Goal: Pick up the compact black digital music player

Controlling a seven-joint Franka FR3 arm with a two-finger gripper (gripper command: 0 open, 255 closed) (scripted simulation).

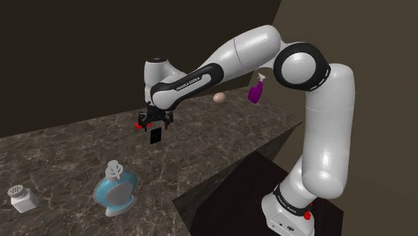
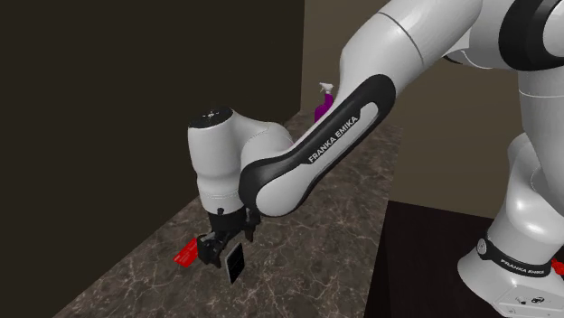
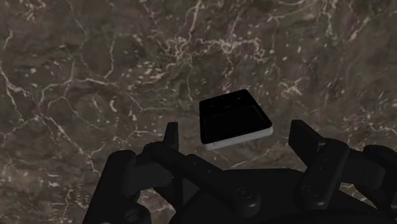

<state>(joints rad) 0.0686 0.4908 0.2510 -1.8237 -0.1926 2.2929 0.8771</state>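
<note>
The music player (image 3: 234, 119) is a small black slab with a pale edge, standing on its edge on the dark veined stone counter (image 3: 76, 76). My gripper (image 3: 238, 137) hangs just above it, open. Its two black fingers stand apart on either side of the player with a gap on each side, touching nothing. In the shoulder view the player (image 1: 155, 136) shows right under the gripper (image 1: 154, 124), near the counter's back. The second exterior view has the player (image 2: 235, 262) at the tip of the gripper (image 2: 220, 248).
A small red thing (image 2: 185, 256) lies on the counter beside the gripper. A purple spray bottle (image 1: 255, 89) and a tan egg-shaped object (image 1: 219, 97) stand further along. A blue round bottle (image 1: 115, 191) and a white shaker (image 1: 21, 198) sit near the front. The counter edge (image 1: 201, 191) drops off toward the stand.
</note>
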